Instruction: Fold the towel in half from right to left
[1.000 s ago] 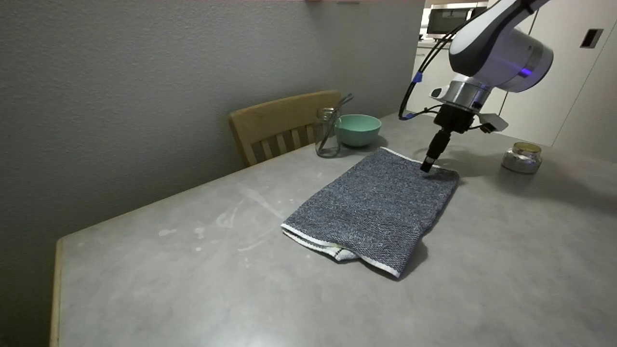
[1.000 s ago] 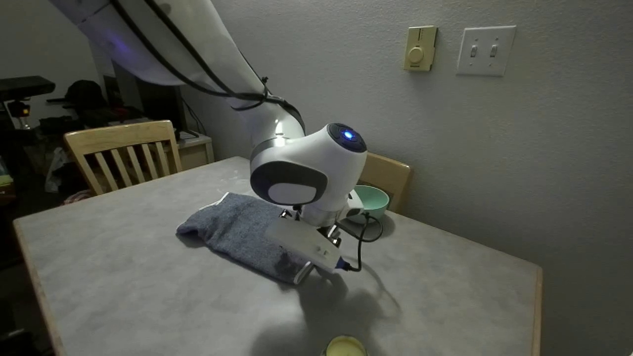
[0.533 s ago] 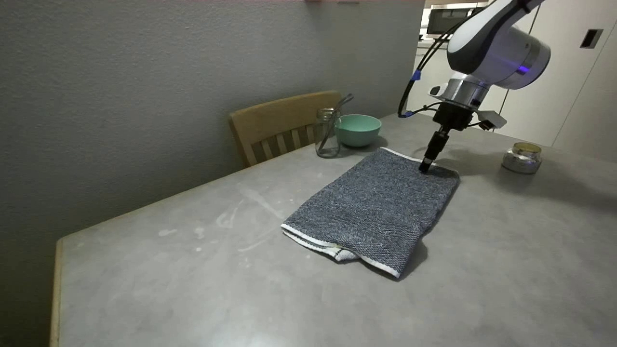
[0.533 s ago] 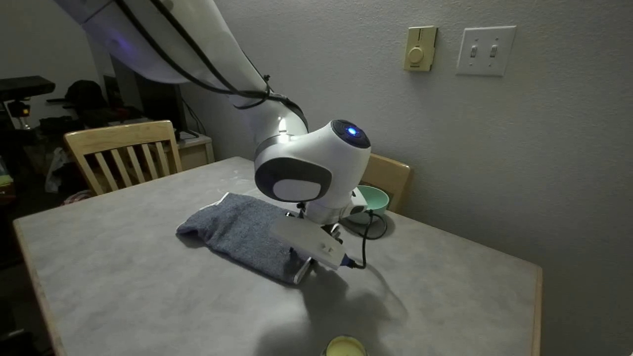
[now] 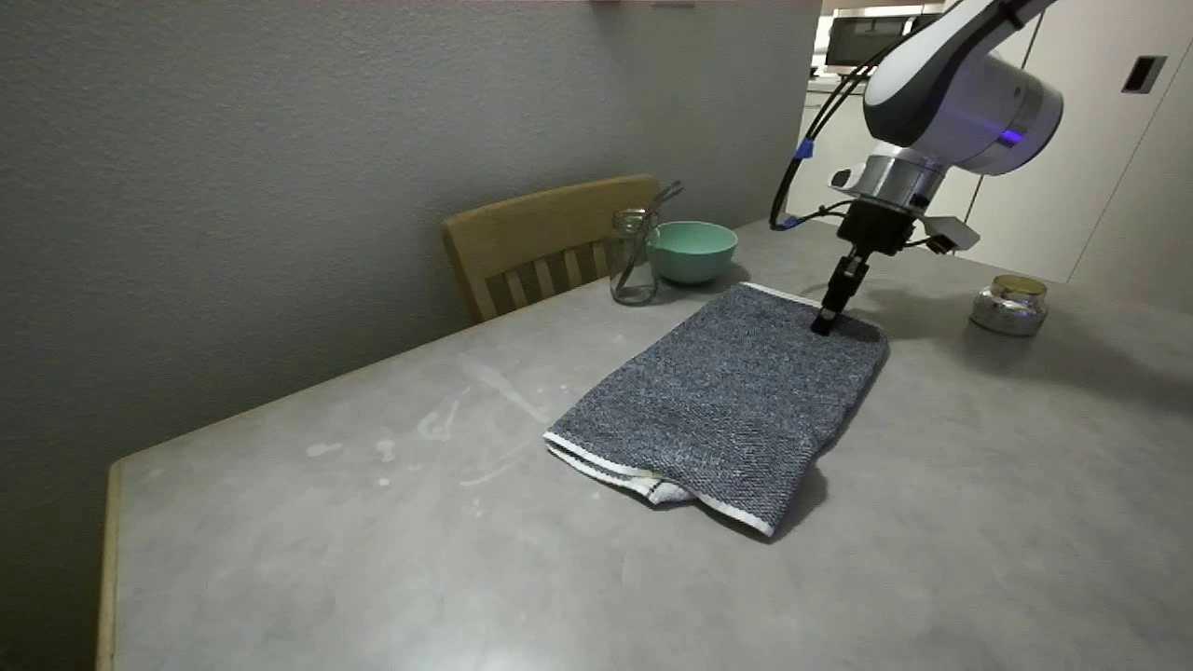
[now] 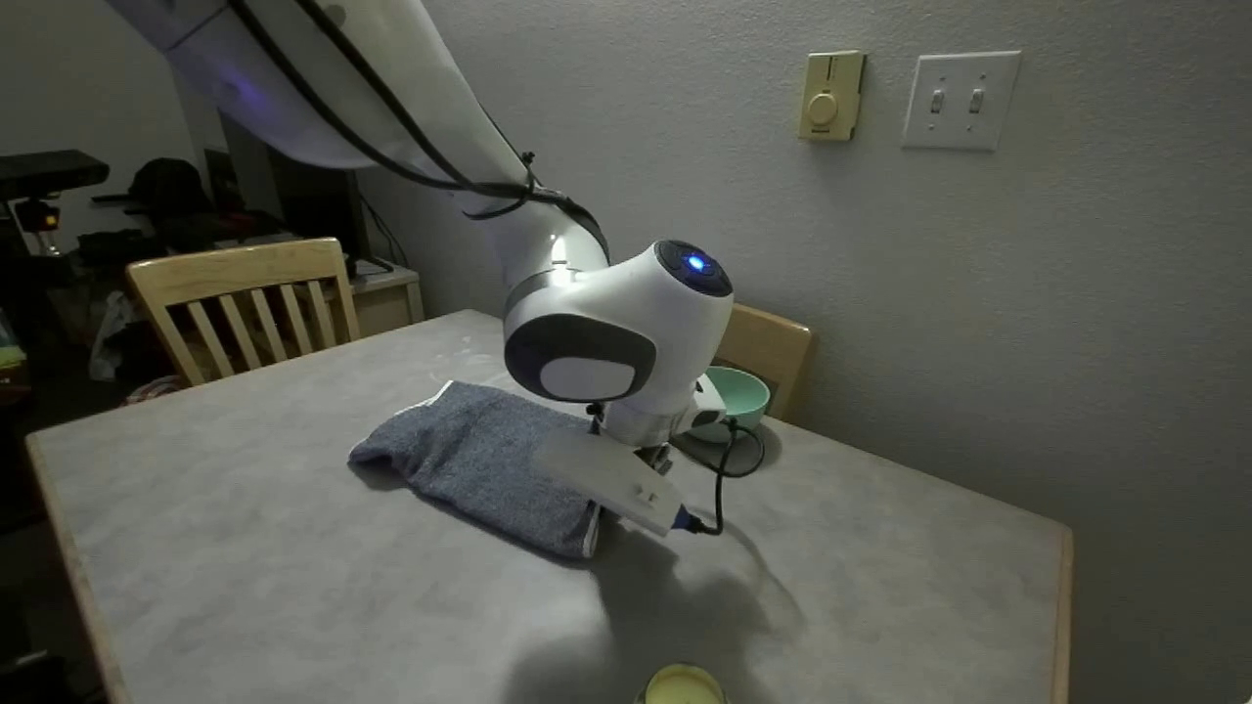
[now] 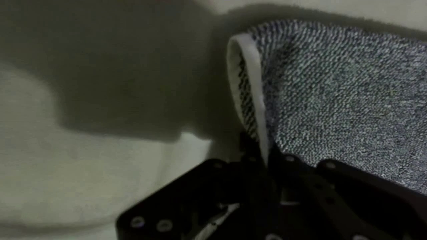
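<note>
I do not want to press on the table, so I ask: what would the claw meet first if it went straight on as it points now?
Most likely the towel, whose edge the claw pinches while pointing down. The table probably comes next; depth there is hard to judge.

A mint-green bowl [image 5: 692, 256] sits just beside a clear glass jar [image 5: 643, 275] of slim grey utensils [image 5: 659, 202] on the grey counter [image 5: 326, 550] I watch remotely, a slatted wooden chair [image 5: 550, 211] standing behind them. Well apart from the pair rests a squat silvery jar [image 5: 1009, 309], yellowish at the top. In an exterior view, I see a yellowed dial thermostat [image 6: 831, 96] mounted beside a white double light-switch plate [image 6: 961, 101] on the textured grey wall [image 6: 1125, 293]. Another slatted wooden chair [image 6: 240, 264] stands beyond the counter's edge, in front of dim clutter [image 6: 164, 200] I cannot make out from my end.
</note>
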`<control>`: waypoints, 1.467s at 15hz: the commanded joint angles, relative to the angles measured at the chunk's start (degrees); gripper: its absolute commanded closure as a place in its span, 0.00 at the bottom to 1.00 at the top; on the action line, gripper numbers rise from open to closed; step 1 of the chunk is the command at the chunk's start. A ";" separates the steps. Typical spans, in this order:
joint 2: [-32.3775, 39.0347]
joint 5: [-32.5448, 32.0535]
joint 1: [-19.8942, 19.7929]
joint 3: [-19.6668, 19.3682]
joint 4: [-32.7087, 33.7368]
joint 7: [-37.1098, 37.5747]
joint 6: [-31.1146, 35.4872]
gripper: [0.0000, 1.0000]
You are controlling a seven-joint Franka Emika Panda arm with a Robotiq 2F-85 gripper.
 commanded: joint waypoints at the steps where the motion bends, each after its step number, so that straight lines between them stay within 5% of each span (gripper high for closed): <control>1: -3.84 -2.73 4.16 -3.87 -3.37 3.66 2.09 0.98; 7: -14.21 -18.48 14.74 -12.79 -9.76 23.12 0.62 0.98; 14: -21.86 -22.42 17.93 -8.95 -11.15 23.45 -3.69 0.98; 22: -20.00 -27.72 24.16 -6.77 -5.88 23.49 -10.40 0.98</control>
